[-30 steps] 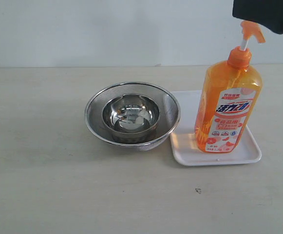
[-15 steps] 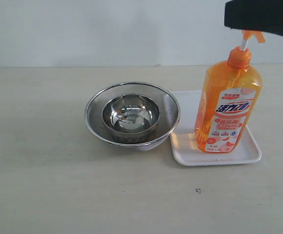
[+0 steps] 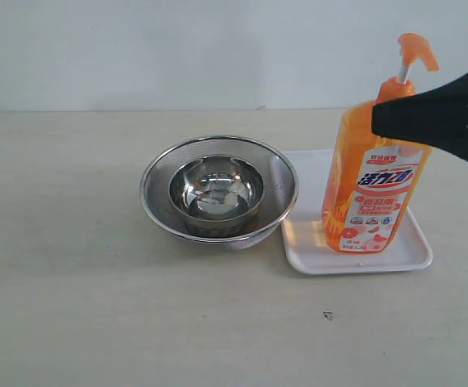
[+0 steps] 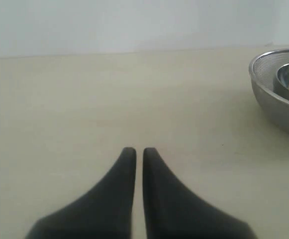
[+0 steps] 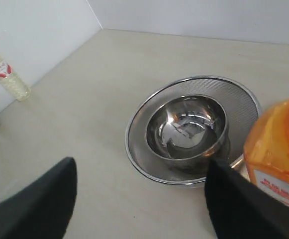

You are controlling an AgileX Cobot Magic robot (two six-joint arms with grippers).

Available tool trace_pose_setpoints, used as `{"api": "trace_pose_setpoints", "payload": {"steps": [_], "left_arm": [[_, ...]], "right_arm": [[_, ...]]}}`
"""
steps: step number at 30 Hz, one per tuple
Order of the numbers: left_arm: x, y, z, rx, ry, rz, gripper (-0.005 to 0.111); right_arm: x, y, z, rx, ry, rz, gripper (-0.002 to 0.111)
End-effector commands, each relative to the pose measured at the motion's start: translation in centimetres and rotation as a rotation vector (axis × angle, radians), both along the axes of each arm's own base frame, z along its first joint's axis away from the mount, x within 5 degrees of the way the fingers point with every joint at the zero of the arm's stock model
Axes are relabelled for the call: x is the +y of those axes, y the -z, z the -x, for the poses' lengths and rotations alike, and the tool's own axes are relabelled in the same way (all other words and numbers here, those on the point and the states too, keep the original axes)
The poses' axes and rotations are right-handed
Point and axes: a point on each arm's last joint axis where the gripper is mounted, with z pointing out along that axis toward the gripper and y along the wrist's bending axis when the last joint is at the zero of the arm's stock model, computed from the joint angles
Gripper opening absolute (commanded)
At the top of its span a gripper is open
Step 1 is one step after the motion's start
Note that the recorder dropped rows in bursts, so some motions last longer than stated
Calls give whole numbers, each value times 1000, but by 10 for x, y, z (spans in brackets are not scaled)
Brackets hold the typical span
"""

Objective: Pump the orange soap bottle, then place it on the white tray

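**Bottle on the tray, right arm open at its shoulder**

The orange soap bottle (image 3: 370, 201) stands upright on the white tray (image 3: 310, 256), just beside the nested steel bowls (image 3: 217, 189), with its pump head (image 3: 415, 48) raised. The right fingers (image 5: 234, 199) are spread apart level with the bottle's shoulder and hold nothing. The bottle sits to the outer side of one finger, and I can't tell whether they touch. The left fingers (image 4: 124, 189) are pressed together over the desk (image 3: 72, 306), well away from the bottle. To my eye the placing is done, but I can't say whether the pump has been pressed. If it hasn't, the next move calls for coming over the pump head and pushing straight down, so the tall bottle doesn't tip off the tray.
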Motion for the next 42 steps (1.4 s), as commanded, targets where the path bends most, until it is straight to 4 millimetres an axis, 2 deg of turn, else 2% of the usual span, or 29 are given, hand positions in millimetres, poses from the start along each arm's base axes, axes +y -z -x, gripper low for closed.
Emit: {"api": "trace_pose_setpoints", "payload": {"steps": [1,3,5,10,14,17,22,25,31,36,42], "left_arm": [[0,-1,0,-12,-2,0,5],[0,-1,0,-12,-2,0,5],[0,-1,0,-12,-2,0,5],[0,-1,0,-12,-2,0,5],[0,-1,0,-12,-2,0,5],[0,-1,0,-12,-2,0,5],[0,-1,0,-12,-2,0,5],[0,-1,0,-12,-2,0,5],[0,-1,0,-12,-2,0,5],[0,-1,0,-12,-2,0,5],[0,-1,0,-12,-2,0,5]], "right_arm": [[-2,7,-1,-5,41,22,81],[-5,12,-2,-19,65,54,96],[-9,18,-5,-39,117,101,104],[-22,35,-14,-49,268,220,104],[-22,45,-22,-58,230,247,104],[-24,70,-40,-21,201,275,104],[-26,94,-56,-4,203,274,104],[-26,99,-61,10,222,247,104],[-27,93,-66,-57,261,216,104],[-22,96,-67,-164,165,229,104],[-22,105,-74,-253,127,267,104]]}}
